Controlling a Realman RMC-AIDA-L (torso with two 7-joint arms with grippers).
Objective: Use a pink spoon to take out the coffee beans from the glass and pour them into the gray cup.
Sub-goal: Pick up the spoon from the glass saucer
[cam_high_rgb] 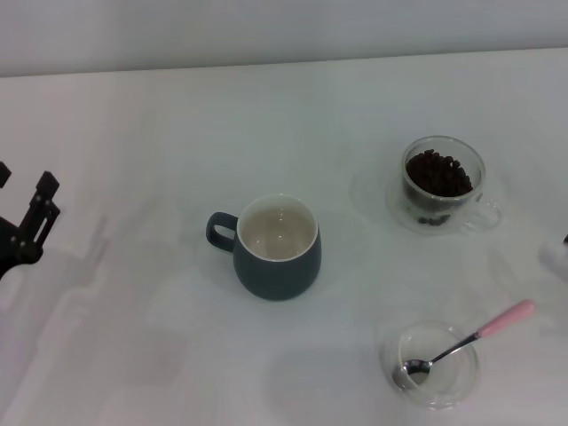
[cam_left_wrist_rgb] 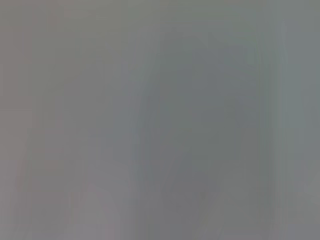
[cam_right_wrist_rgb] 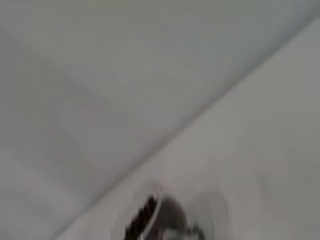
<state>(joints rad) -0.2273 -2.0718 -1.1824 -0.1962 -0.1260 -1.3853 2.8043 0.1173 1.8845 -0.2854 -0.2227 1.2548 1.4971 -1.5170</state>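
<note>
The pink spoon (cam_high_rgb: 470, 342) lies with its silver bowl in a shallow clear glass dish (cam_high_rgb: 435, 366) at the front right, its pink handle pointing out to the right over the rim. The glass (cam_high_rgb: 442, 185) with the coffee beans (cam_high_rgb: 437, 174) stands at the back right. It also shows blurred in the right wrist view (cam_right_wrist_rgb: 150, 220). The gray cup (cam_high_rgb: 276, 248) stands in the middle, its handle to the left, its white inside without beans. My left gripper (cam_high_rgb: 25, 209) is at the far left edge, open and empty, far from everything. My right gripper's fingers are out of view.
The white table (cam_high_rgb: 133, 337) ends at a pale back wall (cam_high_rgb: 266, 31). A dark sliver (cam_high_rgb: 557, 257) shows at the right edge, between the glass and the dish. The left wrist view shows only a grey blur.
</note>
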